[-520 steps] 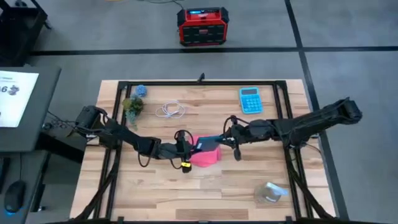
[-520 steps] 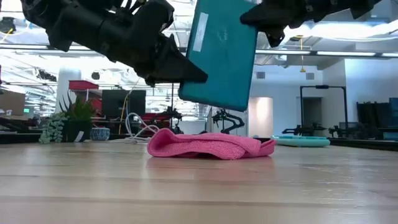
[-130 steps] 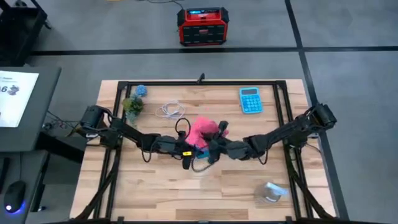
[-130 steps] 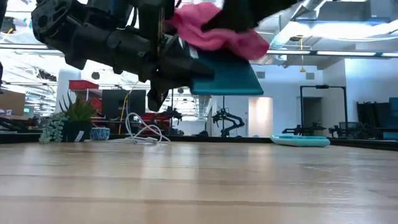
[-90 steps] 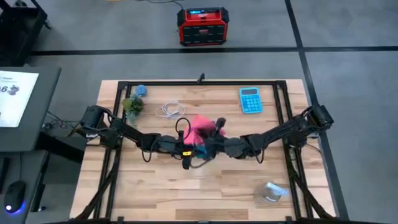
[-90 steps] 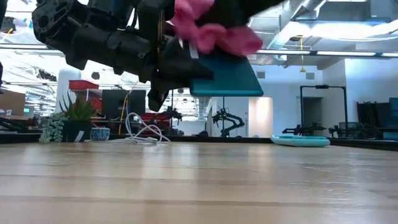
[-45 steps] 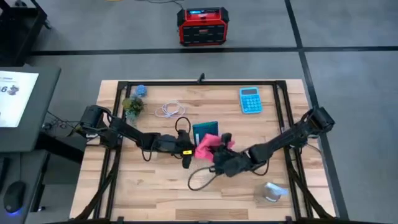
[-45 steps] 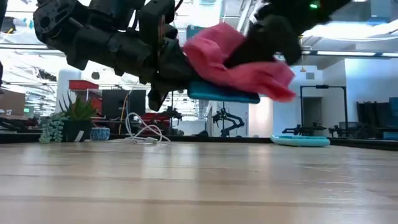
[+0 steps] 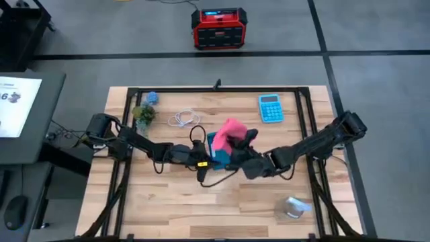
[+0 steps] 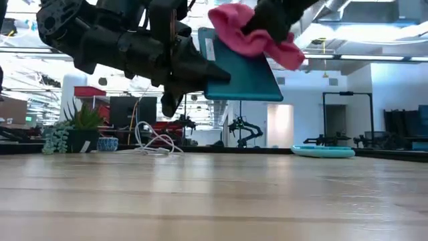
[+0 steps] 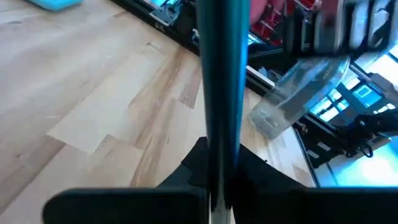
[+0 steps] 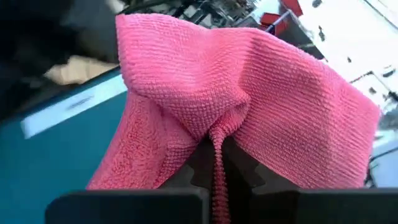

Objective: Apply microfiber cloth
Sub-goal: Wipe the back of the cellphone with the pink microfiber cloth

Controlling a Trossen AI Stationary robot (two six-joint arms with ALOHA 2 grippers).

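A teal flat slab [image 10: 241, 67] with a white label strip hangs tilted above the table's middle, also seen in the high view [image 9: 213, 146]. My left gripper [image 9: 203, 161] is shut on it, reaching in from the table's left. The pink microfiber cloth [image 10: 251, 30] is bunched against the slab's upper face, a pink lump [image 9: 232, 131] from above. My right gripper [image 9: 240, 149] is shut on the cloth, reaching in from the table's right. My left gripper pinches the slab's end [image 11: 217, 165] between its two fingers, one on each flat face. The fingers come about level from the table's left. The slab is lifted clear of the table and tilted. My right gripper pinches a gathered fold of the cloth [image 12: 214, 146] between its two fingers, several layers thick. The fingers come from the table's right, slanting toward the slab. The cloth spreads past the fingertips and lies against the slab's teal face [image 12: 56, 162], clear of the table.
At the far right lies a blue calculator [image 9: 271, 107]. A white coiled cable [image 9: 183, 119], a small plant [image 9: 143, 114] and a blue object [image 9: 152, 97] sit at the far left. A clear plastic item [image 9: 292, 207] lies near the right front corner.
My right gripper has drawn the cloth across the slab toward the table's near edge, then back toward the far edge, so the cloth again sits bunched on the slab's upper part. My left gripper has stayed in place, holding the slab.
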